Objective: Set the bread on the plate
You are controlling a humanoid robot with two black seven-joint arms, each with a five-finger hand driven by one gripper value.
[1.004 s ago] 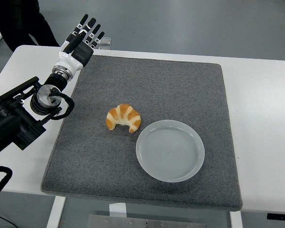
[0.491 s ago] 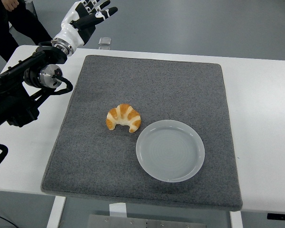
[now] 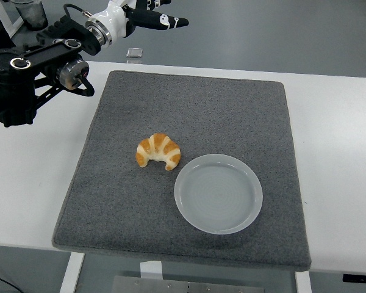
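Note:
A golden croissant point(image 3: 158, 151) lies on the grey mat point(image 3: 189, 104), just left of a pale round plate point(image 3: 218, 193) that holds nothing. My left hand point(image 3: 152, 14) is raised high at the top left, far above and behind the croissant. Its fingers are stretched out and hold nothing. The black left arm point(image 3: 36, 73) comes in from the left edge. The right arm is out of view.
The grey mat covers most of the white table point(image 3: 335, 122). A small clear square object point(image 3: 133, 53) shows beyond the table's back edge, behind the mat's far left corner. A dark shape shows at the top left corner.
My left arm has swung upward and to the right over the last second. The hand has gone from the mat's far left corner to above the table's back edge. The croissant and plate have not moved.

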